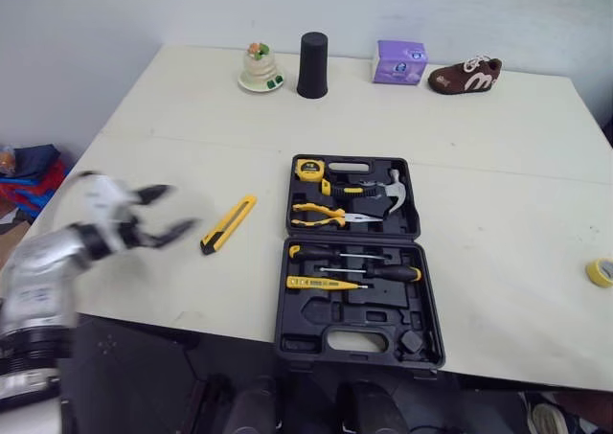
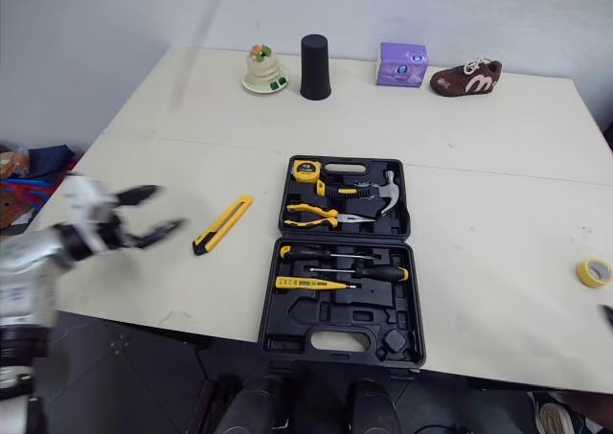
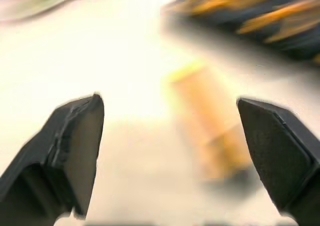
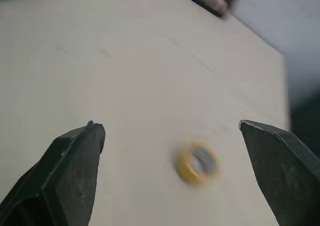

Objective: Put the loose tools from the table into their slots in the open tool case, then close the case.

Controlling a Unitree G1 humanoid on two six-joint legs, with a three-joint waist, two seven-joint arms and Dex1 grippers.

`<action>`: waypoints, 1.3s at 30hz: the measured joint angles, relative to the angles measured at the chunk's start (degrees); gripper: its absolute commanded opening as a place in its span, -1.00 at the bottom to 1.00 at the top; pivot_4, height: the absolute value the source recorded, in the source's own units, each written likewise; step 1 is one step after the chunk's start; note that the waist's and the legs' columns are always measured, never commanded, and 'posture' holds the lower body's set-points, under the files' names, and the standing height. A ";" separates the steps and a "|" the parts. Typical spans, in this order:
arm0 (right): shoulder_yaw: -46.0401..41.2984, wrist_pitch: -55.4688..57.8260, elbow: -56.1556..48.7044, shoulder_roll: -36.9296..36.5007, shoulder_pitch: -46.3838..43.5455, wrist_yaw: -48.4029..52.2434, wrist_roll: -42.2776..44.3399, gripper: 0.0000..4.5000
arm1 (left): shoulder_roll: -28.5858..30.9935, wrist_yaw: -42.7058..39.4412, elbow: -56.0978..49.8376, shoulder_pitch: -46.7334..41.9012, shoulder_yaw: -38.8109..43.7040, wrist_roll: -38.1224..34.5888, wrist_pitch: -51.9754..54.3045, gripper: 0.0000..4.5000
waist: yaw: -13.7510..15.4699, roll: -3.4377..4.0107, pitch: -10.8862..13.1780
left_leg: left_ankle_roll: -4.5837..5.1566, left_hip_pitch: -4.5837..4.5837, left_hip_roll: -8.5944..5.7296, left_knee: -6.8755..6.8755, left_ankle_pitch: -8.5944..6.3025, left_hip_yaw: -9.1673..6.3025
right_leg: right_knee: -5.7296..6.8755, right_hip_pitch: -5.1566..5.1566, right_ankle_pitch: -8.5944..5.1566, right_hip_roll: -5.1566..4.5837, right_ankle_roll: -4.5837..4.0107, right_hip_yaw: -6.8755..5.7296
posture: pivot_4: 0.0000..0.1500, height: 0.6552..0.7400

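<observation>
Pale table [image 1: 172, 118], open case [image 1: 383, 311] at its near edge, several slots bare. The left gripper [image 1: 169, 214] has its fingers spread wide and empty, with the yellow knife [image 1: 228, 224] just ahead of the tips, between them and the case. The right gripper [image 4: 172, 131] is also spread and empty, the tape roll [image 4: 197, 163] lying ahead between its fingers. The step in hand looks like the reach for pickup. Next, I judge, the left fingers must straddle the knife and pinch across its narrow body.
</observation>
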 measured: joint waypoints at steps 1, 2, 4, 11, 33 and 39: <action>-1.14 -1.00 3.84 -0.22 0.18 -2.44 -0.68 1.00 | 1.14 2.38 3.29 0.12 2.56 0.12 -1.19 0.97 | -0.18 0.00 0.00 | 0.02 0.00 0.00 0.03 -0.02 0.01 | -0.01 0.03 0.00 -0.03 0.00 0.01 | 1.00 0.86; -1.95 -2.47 7.47 -0.42 0.40 -5.00 -1.55 1.00 | 2.22 4.80 6.95 0.10 5.00 0.17 -2.70 0.97 | -0.11 0.00 0.00 | 0.08 0.00 -0.05 0.07 -0.06 0.03 | -0.01 0.05 0.00 -0.12 0.01 0.01 | 1.00 0.86; -2.84 -4.27 11.42 -0.64 1.05 -8.62 -2.31 1.00 | 3.40 7.75 11.31 0.13 7.20 0.39 -4.31 0.97 | -0.01 0.00 0.00 | 0.15 0.00 -0.07 0.12 -0.09 0.04 | -0.01 0.07 0.02 -0.18 0.04 0.03 | 1.00 0.86; -4.09 -7.91 20.06 -1.34 4.68 -19.48 -4.00 1.00 | 5.89 13.44 18.56 2.65 11.28 0.87 -4.57 0.97 | -0.76 0.02 -0.01 | -0.17 0.06 -0.03 0.00 -0.15 0.03 | 0.03 0.02 0.01 -0.19 0.02 0.07 | 1.00 0.86; 10.01 0.80 -4.06 4.08 1.20 -11.35 1.76 1.00 | 2.58 0.98 -3.23 5.56 3.62 -2.72 5.62 0.97 | -2.44 -0.28 -0.16 | -0.12 0.91 0.65 -0.08 -0.72 2.88 | 1.00 -1.09 -0.03 0.23 -0.06 2.41 | 1.00 0.86; 18.58 6.54 -27.30 5.61 -1.13 -4.49 9.70 1.00 | 3.72 -2.77 -17.54 5.53 -4.58 -5.35 20.36 0.97 | -2.28 -0.32 -0.18 | -0.14 0.88 0.70 -0.06 -0.73 2.82 | 1.07 -1.12 -0.03 0.23 -0.06 2.36 | 1.00 0.86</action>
